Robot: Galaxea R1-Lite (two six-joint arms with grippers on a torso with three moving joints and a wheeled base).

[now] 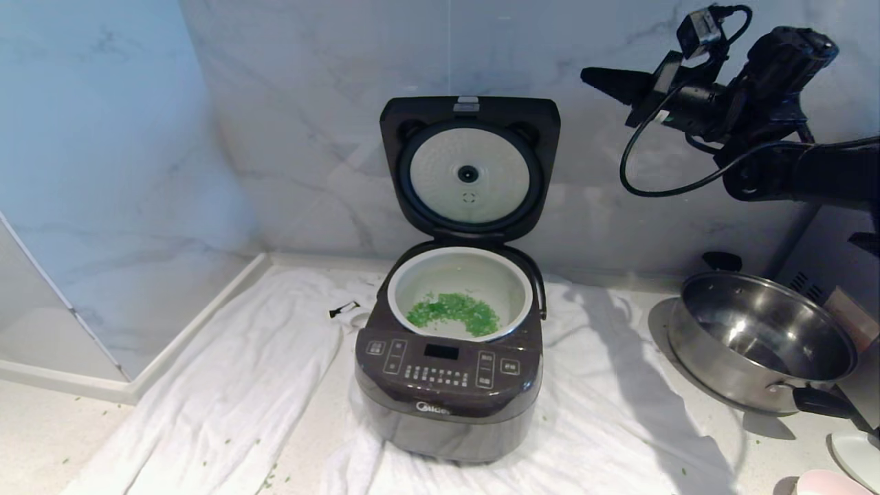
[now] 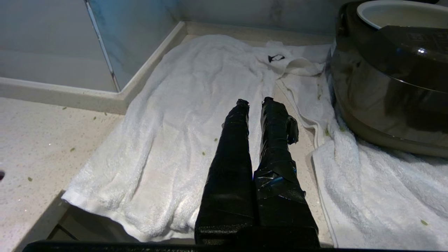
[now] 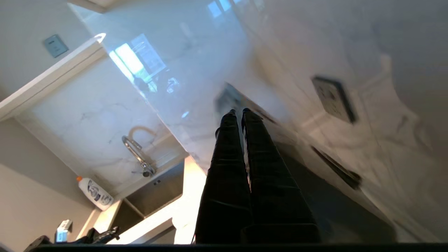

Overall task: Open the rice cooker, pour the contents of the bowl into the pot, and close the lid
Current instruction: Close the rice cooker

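lid (image 1: 469, 168) is up, green bits in the pot (image 1: 459, 292). right gripper (image 1: 592, 75) pressed together and empty, up beside the lid. left gripper (image 2: 256, 102) nearly closed over the towel (image 2: 168, 140).

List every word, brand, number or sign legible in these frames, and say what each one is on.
"Midea" logo, partly blurred: low on the front of the rice cooker.
Button labels on the cooker's control panel: too small to read.
Display: dark, shows nothing.
Label on the white bottle beside the sink: too blurred to read.
Nothing else readable.
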